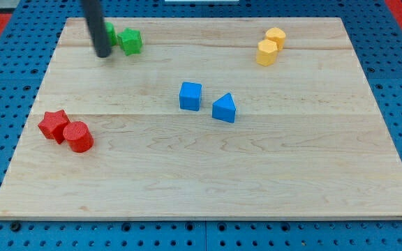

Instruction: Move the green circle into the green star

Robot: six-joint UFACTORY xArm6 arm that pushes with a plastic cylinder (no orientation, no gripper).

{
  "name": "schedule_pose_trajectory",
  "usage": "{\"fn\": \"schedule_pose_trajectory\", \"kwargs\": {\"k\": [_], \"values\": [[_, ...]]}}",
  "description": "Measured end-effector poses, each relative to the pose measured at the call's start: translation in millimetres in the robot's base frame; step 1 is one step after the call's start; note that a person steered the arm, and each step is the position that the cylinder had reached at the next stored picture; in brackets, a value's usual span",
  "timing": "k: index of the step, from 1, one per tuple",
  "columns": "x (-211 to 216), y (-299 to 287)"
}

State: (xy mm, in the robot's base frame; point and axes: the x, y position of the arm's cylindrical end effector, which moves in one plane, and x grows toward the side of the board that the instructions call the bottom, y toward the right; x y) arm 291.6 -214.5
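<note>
My tip [102,54] rests on the board near the view's top left. The rod hides most of the green circle [109,31], which shows only as a green sliver at the rod's right side. The green star [130,41] lies just right of the circle; whether the two touch I cannot tell. My tip is just below the circle and left of the star.
A blue cube [190,96] and a blue triangle [224,109] lie mid-board. Two yellow blocks [271,46] sit together at the top right. A red star [53,125] and a red cylinder [79,137] touch at the left. The wooden board [208,181] lies on a blue pegboard.
</note>
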Motion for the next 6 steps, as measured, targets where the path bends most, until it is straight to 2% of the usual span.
{"fn": "schedule_pose_trajectory", "kwargs": {"k": [1,3,4,6], "values": [[-8.1,-49.0],[-58.9,-80.2],[-66.5,-60.3],[-70.7,16.9]]}}
